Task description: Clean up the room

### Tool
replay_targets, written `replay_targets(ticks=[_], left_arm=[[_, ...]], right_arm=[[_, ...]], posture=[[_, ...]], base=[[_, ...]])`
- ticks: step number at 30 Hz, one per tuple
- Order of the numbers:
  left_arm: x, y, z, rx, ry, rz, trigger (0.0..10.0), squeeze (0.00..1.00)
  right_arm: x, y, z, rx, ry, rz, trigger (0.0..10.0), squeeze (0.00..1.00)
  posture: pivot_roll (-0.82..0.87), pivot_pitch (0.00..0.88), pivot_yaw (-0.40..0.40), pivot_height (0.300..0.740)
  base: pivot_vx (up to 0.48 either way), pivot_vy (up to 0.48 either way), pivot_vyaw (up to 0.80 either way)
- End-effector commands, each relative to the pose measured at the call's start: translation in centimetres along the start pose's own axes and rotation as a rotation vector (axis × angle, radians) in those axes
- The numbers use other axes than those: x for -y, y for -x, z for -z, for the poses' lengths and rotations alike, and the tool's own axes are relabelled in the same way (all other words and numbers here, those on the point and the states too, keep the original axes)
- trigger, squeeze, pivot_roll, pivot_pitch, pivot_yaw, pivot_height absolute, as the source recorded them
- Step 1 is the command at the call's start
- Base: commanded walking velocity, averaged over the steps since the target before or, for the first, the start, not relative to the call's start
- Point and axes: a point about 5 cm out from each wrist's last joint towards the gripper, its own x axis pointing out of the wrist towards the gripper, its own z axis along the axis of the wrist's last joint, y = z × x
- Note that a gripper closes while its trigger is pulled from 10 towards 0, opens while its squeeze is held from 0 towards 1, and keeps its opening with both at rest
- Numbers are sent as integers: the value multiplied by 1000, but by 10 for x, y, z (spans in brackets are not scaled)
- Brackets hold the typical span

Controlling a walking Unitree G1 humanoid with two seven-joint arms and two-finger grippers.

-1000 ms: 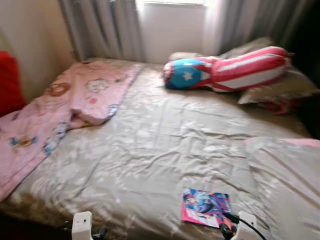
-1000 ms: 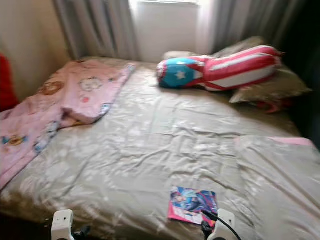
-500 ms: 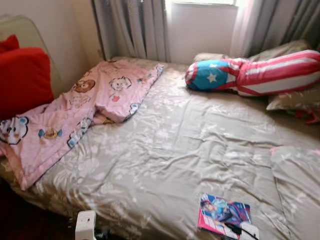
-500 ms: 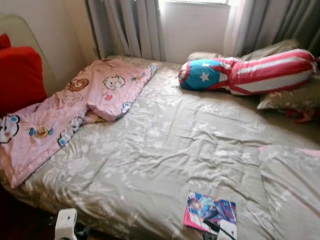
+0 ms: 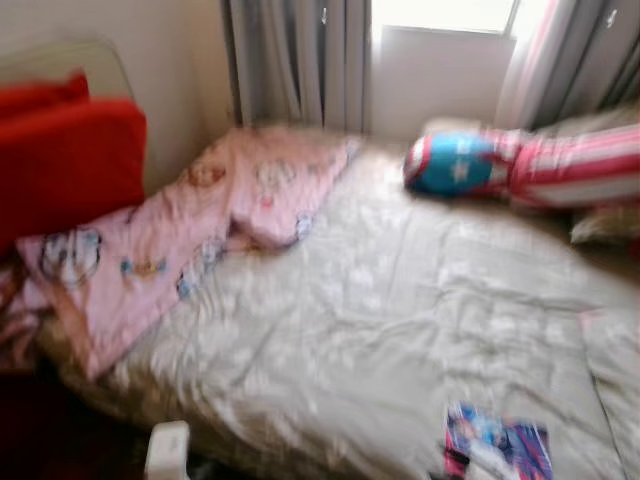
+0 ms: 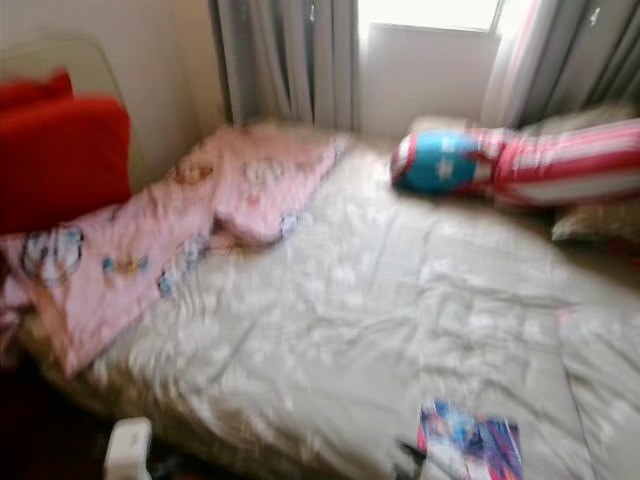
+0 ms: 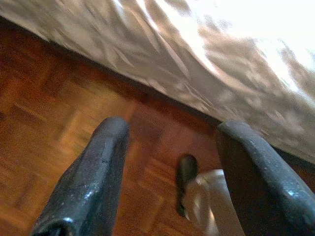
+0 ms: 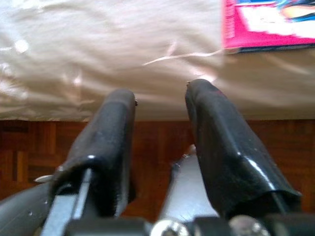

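Lying near the bed's (image 5: 400, 330) front edge, a book (image 5: 497, 448) — both tools (image 7: 170, 162) (image 8: 162, 123) parted, empty.

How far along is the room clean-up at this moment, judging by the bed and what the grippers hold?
Looks done: the beige bedcover lies fairly flat. In hand: nothing; the left gripper and right gripper hang open and empty over the wood floor by the bed edge. Possibly left: the pink blanket lies crumpled and slips off the side, and a colourful book lies near the front edge. The views are blurred.

One bed (image 5: 400, 330), one pink blanket (image 5: 200, 230), two red cushions (image 5: 70, 160), one magazine (image 5: 500, 450)
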Motion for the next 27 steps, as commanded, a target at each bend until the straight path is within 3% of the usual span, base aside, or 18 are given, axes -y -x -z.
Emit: replay_targets(ticks=[1,18,27], left_arm=[[8,-2,-1,-2,-6,18,10000,0],[11,-2,0,-6,-14,35,10000,0],[11,-2,1,-11,-19,39,10000,0]], right_arm=[[16,4,3,-18,-28,51,10000,0],[23,5,2,-7,-133,84,10000,0],[19,3,-4,1,-118,66,10000,0]], posture=[[23,0,-9,740],[20,0,-12,740],[26,0,-12,740]], base=[[0,480,0],[0,480,0],[0,480,0]])
